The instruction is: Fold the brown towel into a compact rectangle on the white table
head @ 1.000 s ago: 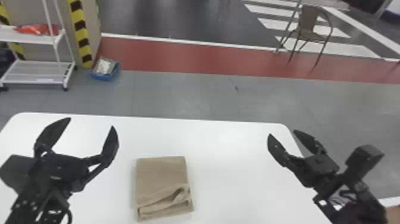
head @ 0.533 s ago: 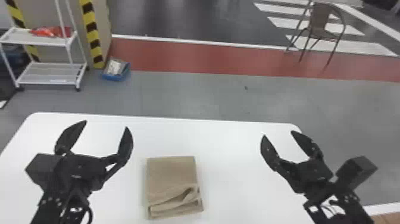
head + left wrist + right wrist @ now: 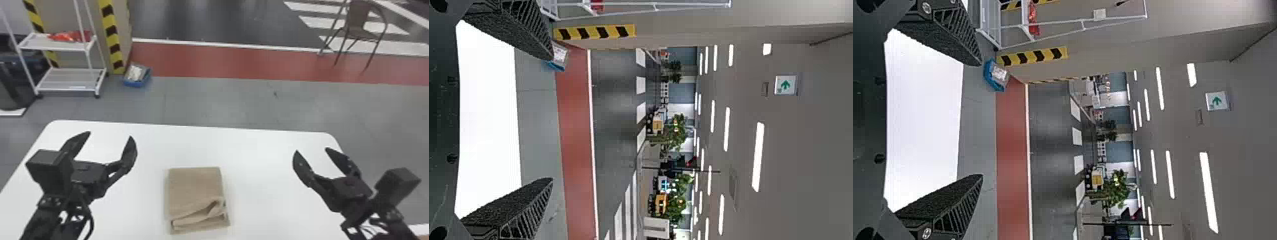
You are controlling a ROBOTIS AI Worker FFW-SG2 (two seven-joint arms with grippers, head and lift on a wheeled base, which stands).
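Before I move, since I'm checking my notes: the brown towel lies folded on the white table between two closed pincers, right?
Not quite: the head view shows the left pincer and the right pincer both open. The brown towel does lie folded on the white table, between them.

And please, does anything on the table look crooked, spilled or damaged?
Only the brown towel looks untidy: it lies folded, but along the side nearer the robot its layers are bunched into a slanting crease, with a puckered opening towards the right. I see no spill or tear.
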